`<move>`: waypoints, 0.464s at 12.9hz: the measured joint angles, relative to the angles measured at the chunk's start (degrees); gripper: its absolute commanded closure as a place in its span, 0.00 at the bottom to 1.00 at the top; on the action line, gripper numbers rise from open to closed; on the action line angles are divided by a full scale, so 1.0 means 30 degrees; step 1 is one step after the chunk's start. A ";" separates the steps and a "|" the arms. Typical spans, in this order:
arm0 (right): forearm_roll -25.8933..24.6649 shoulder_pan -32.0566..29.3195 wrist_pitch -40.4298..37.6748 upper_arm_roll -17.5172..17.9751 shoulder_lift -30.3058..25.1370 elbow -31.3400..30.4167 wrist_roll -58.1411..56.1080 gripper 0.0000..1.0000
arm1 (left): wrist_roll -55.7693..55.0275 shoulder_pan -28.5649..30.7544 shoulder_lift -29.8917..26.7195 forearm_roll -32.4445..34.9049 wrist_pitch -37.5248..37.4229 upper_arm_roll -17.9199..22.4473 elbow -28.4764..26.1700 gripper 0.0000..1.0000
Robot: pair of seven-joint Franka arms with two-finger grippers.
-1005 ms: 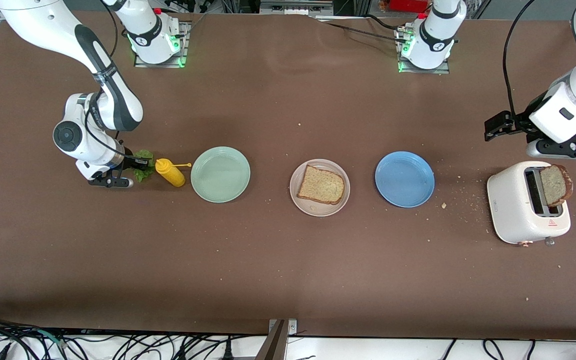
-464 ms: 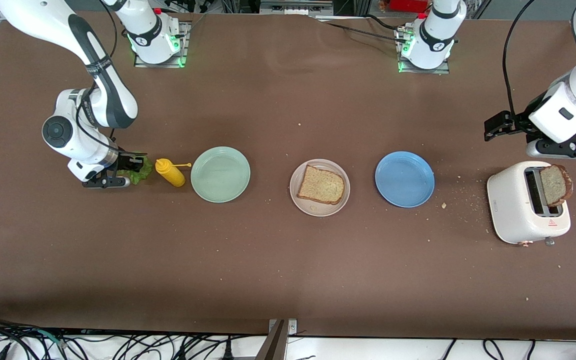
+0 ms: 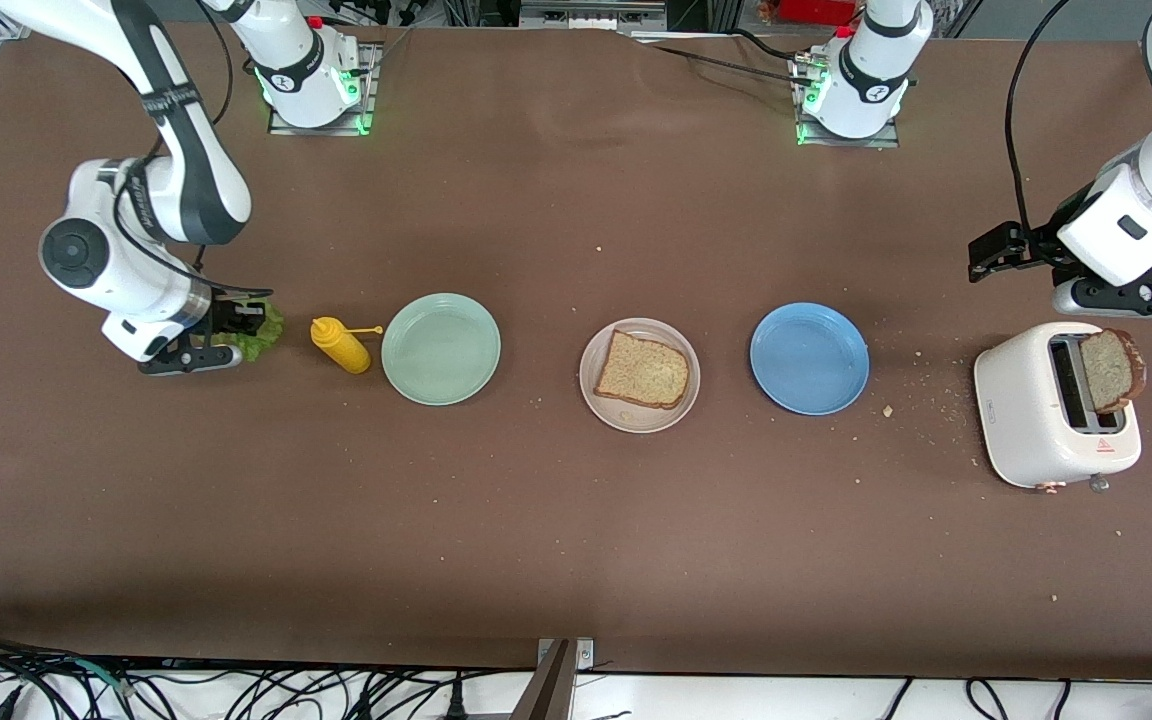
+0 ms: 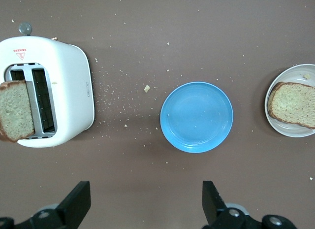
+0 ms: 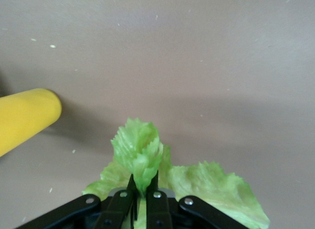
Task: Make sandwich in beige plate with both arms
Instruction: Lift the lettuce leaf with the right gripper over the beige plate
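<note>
One toast slice (image 3: 642, 370) lies on the beige plate (image 3: 591, 372) at the table's middle; both also show in the left wrist view, slice (image 4: 294, 105) on plate (image 4: 290, 72). A second slice (image 3: 1111, 370) stands in the white toaster (image 3: 1031, 420) at the left arm's end. My right gripper (image 3: 248, 325) is shut on the green lettuce leaf (image 3: 258, 338) near the right arm's end, beside the yellow bottle; the right wrist view shows the leaf (image 5: 140, 152) pinched between the fingertips. My left gripper (image 3: 986, 258) is open and empty, in the air beside the toaster.
A yellow mustard bottle (image 3: 340, 344) lies between the lettuce and a mint-green plate (image 3: 441, 348). A blue plate (image 3: 809, 358) sits between the beige plate and the toaster. Crumbs are scattered around the toaster.
My right gripper has moved away from the mustard bottle toward the right arm's end of the table, taking the lettuce with it. The left arm has not moved.
</note>
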 measured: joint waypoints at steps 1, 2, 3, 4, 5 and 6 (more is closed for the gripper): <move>-0.0006 0.0007 -0.1019 0.0006 -0.0347 0.0540 -0.0102 1.00 | 0.0000 0.0000 0.0000 0.0000 0.0000 0.0000 0.0000 0.00; -0.0012 0.0038 -0.1928 0.0027 -0.0626 0.1049 -0.0162 1.00 | 0.0000 -0.0001 0.0000 0.0000 0.0000 -0.0001 0.0000 0.00; -0.0014 0.0160 -0.2842 0.0059 -0.0855 0.1622 -0.0212 1.00 | 0.0000 -0.0007 0.0000 0.0000 0.0000 -0.0001 0.0000 0.00; -0.0014 0.0369 -0.3772 0.0098 -0.1041 0.2231 -0.0218 1.00 | 0.0000 -0.0012 0.0000 0.0000 0.0000 -0.0002 0.0000 0.00; -0.0014 0.0635 -0.4625 0.0125 -0.1172 0.2829 -0.0218 1.00 | 0.0000 -0.0016 0.0000 0.0000 0.0000 -0.0004 0.0000 0.00; -0.0006 0.0928 -0.5378 0.0163 -0.1283 0.3345 -0.0217 1.00 | 0.0000 -0.0017 0.0000 0.0000 0.0000 -0.0005 0.0000 0.00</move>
